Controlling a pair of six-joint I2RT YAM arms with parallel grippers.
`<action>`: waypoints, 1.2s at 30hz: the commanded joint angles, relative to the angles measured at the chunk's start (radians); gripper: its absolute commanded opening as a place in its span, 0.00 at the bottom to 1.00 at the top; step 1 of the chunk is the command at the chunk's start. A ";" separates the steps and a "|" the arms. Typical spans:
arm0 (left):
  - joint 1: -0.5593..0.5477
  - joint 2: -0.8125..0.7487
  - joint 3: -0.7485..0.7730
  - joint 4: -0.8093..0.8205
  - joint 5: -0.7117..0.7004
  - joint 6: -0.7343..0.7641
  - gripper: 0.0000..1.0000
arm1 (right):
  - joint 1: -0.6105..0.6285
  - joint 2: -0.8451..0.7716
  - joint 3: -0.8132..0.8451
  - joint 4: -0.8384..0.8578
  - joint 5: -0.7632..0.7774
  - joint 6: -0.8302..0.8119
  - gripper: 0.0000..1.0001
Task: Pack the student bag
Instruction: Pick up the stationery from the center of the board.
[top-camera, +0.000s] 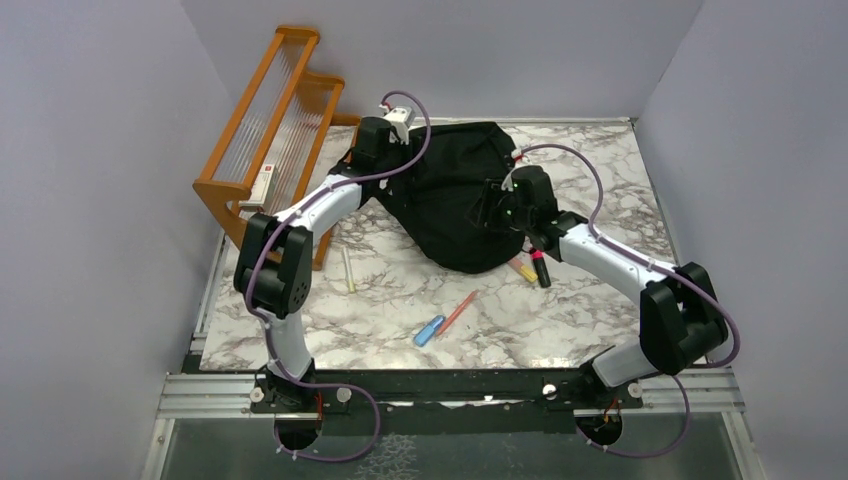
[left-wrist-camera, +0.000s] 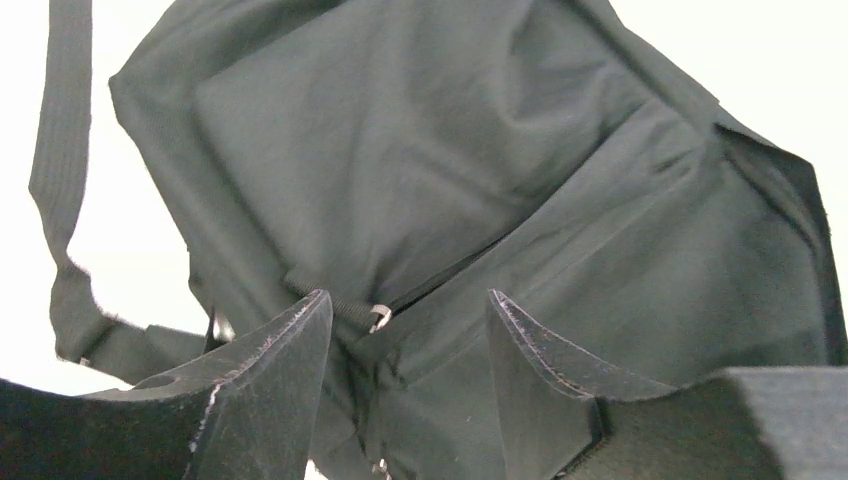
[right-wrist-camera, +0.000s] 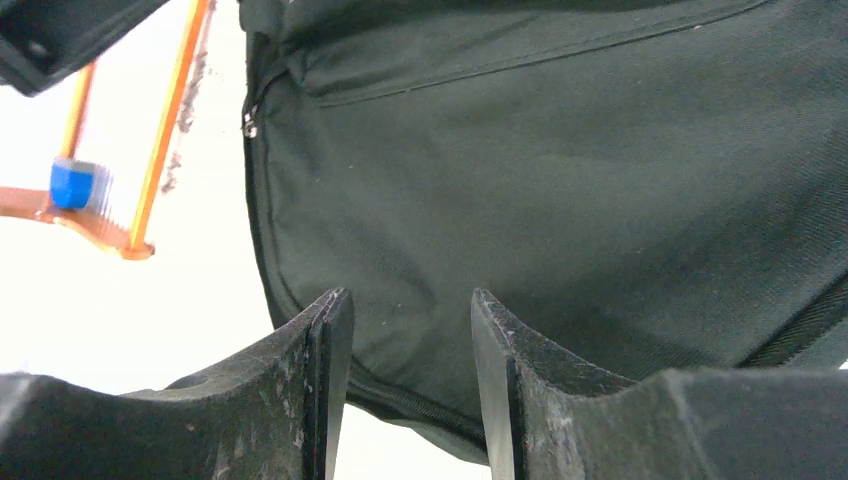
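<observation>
Black student bag (top-camera: 455, 200) lies before left gripper (left-wrist-camera: 408, 300) and right gripper (right-wrist-camera: 410, 295), jaws apart.

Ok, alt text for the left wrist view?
A black backpack fills the view, its metal zip pull just beyond the gap of the open left claw. A shoulder strap runs down the left edge.

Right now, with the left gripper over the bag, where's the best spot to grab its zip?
Probably the small metal zip pull on the student bag: it's the only rigid bit on slack fabric. Come straight in from the left arm's side; the open left gripper sits squarely over it.
</observation>
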 joint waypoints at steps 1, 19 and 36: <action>0.006 -0.133 -0.078 -0.120 -0.243 -0.102 0.57 | -0.003 -0.050 -0.015 0.012 -0.078 -0.018 0.51; 0.051 -0.465 -0.585 -0.397 -0.694 -0.496 0.70 | -0.003 -0.021 -0.029 -0.006 -0.045 -0.003 0.51; 0.058 -0.294 -0.623 -0.314 -0.554 -0.453 0.55 | -0.003 -0.035 -0.064 0.002 -0.008 -0.009 0.51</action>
